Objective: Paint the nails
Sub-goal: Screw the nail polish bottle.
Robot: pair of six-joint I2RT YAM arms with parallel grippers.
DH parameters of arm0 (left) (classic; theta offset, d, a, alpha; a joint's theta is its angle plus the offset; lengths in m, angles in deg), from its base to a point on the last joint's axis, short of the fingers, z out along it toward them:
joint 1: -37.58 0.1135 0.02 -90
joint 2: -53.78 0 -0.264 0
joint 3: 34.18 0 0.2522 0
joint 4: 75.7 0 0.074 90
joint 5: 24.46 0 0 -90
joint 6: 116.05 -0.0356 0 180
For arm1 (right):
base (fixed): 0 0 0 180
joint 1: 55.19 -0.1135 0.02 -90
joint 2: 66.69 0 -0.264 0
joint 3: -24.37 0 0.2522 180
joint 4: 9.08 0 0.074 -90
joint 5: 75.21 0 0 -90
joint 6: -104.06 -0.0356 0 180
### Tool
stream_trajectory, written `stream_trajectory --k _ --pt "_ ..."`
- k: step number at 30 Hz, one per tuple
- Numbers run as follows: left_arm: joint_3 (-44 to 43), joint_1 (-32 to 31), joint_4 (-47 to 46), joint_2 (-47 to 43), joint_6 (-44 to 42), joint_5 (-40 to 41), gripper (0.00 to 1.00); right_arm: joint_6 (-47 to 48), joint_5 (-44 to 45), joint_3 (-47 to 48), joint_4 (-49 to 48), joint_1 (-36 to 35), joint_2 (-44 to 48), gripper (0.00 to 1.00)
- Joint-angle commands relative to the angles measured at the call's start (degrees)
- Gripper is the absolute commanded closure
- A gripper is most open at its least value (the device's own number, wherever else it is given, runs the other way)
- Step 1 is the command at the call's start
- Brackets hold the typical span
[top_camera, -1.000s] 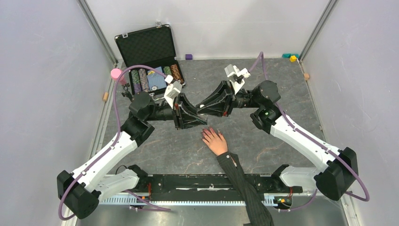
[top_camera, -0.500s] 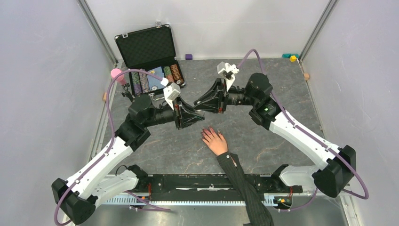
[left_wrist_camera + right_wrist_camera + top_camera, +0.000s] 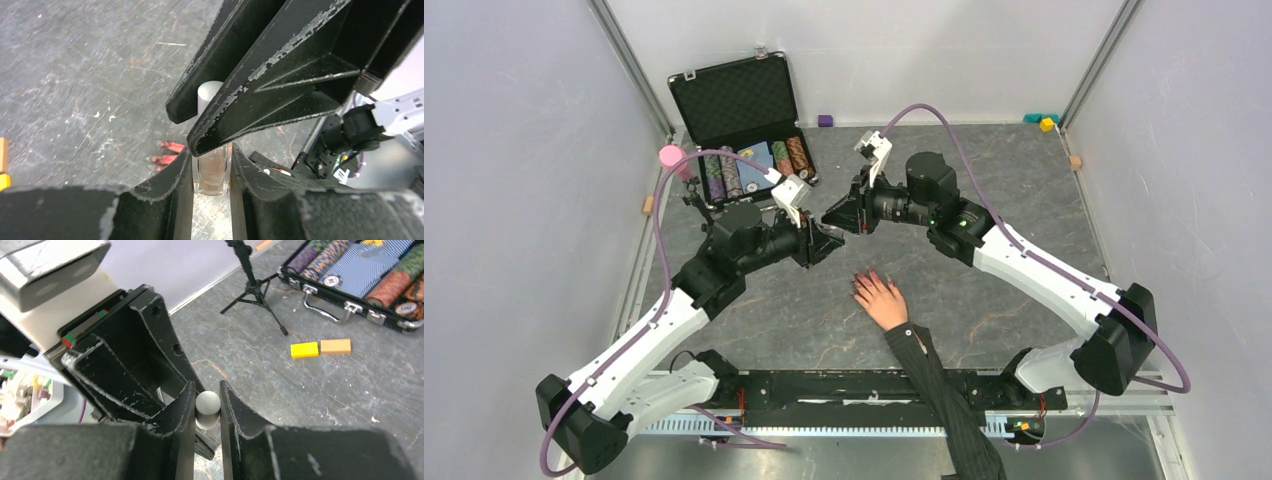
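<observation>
Left fingers (image 3: pixel 172 195) clamped narrow on small clear bottle (image 3: pixel 212 172). Right fingers (image 3: pixel 182 435) closed on bottle's white cap (image 3: pixel 207 401), opposite left fingers, at centre of top view. Both arms reach inward, wrists facing each other. Nails (image 3: pixel 864 283) red, on pale hand (image 3: pixel 884 302) lying flat on surface (image 3: pixel 1024 200) just below fingers in frame. Open chip case (image 3: pixel 742 120) upper left; chip print too small to read. Yellow block (image 3: pixel 304 349), orange block (image 3: pixel 335 345) and small tripod (image 3: pixel 255 287) lie near case.
</observation>
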State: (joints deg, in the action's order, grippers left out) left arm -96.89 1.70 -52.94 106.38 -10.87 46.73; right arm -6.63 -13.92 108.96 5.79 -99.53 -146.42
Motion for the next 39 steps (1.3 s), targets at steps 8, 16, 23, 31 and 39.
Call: stream_trajectory --k 8,16,23,31,39 --pt "-1.3 1.2 -7.9 1.2 1.2 9.3 0.98 -4.1 10.0 2.3 10.0 -3.2 -2.3 1.0" --pt "-1.4 1.1 -10.5 1.2 0.8 2.2 0.98 1.5 9.5 9.1 12.3 -2.0 -0.7 0.66" --pt "-2.3 1.1 -11.5 2.3 0.8 -4.9 0.98 3.7 7.8 12.0 12.2 1.7 2.4 0.4" --pt "-3.1 1.1 -11.5 3.1 1.3 -8.5 0.98 5.6 0.5 5.2 2.5 4.6 9.9 0.33" --pt "-1.2 1.1 -21.6 2.2 6.7 -22.2 0.98 5.8 -10.5 -6.5 -13.4 4.7 16.6 0.3"
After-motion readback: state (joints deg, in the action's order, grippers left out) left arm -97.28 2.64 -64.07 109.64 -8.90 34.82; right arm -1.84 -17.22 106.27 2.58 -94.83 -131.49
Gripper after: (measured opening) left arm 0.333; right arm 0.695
